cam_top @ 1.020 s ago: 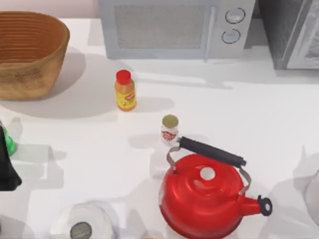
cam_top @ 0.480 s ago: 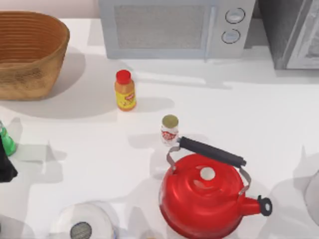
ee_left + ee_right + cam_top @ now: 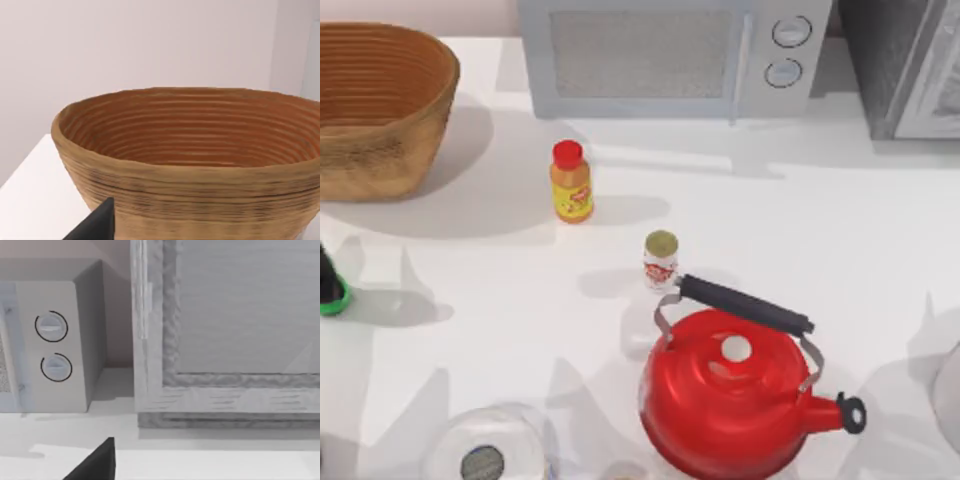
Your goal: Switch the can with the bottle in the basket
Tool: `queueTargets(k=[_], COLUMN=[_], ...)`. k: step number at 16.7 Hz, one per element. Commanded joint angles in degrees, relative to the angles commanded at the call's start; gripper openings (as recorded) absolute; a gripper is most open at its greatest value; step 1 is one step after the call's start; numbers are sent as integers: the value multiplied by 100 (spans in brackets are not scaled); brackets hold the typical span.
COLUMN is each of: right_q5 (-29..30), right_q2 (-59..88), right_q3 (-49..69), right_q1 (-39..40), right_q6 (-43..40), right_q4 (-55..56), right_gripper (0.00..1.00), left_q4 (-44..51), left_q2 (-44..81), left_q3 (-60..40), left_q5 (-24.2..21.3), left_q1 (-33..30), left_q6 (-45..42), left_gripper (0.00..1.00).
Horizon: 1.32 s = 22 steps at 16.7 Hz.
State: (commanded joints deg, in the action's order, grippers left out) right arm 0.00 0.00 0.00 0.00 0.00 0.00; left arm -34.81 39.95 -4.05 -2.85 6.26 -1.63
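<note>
The green bottle [image 3: 332,296] sits at the far left edge of the table in the top view, with a dark bit on top of it that hides most of it. It is out of the basket [image 3: 380,160], which stands at the back left corner, well apart from the bottle and behind it. The can [image 3: 660,260] stands upright near the middle of the table, just behind the black handle of the red kettle [image 3: 730,400] and close to it. The yellow bottle [image 3: 571,182] with the red cap stands upright to the left of the can and a bit farther back, between the can and the basket. A microwave [image 3: 670,55] stands at the back of the table, and a grey box [image 3: 910,65] stands at the back right. A round see-through thing [image 3: 485,455] lies at the front left. In the left wrist view the basket [image 3: 190,165] is right ahead, and one dark fingertip [image 3: 97,225] of the left gripper pokes in at the edge, near the basket wall but not touching it. I cannot tell if that gripper is spread or pressed together. In the right wrist view one dark fingertip [image 3: 97,462] of the right gripper shows over the white table, facing the microwave [image 3: 50,345] knobs and the grey box [image 3: 225,335], far from the can. I cannot tell how its fingers stand either.
</note>
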Motion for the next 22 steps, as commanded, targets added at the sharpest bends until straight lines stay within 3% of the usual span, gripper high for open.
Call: queueTargets(k=[6,10,14,22], right_q5=[0,0,0,0], right_q2=[0,0,0,0], right_q3=[0,0,0,0], right_q1=[0,0,0,0], right_q6=[0,0,0,0], right_q4=[0,0,0,0], right_gripper=[100,100,100,100], left_q4=[-2330,-3330,-3622,-3718], left_q2=[3053,4478,4986,5107], left_q3=[161,298,333,220], left_q5=[-630,-1054,-1249,-1106], left_q1=[481,722,802,655], left_q6=[-219,-348,-394,-334], left_gripper=[100,100,100,100])
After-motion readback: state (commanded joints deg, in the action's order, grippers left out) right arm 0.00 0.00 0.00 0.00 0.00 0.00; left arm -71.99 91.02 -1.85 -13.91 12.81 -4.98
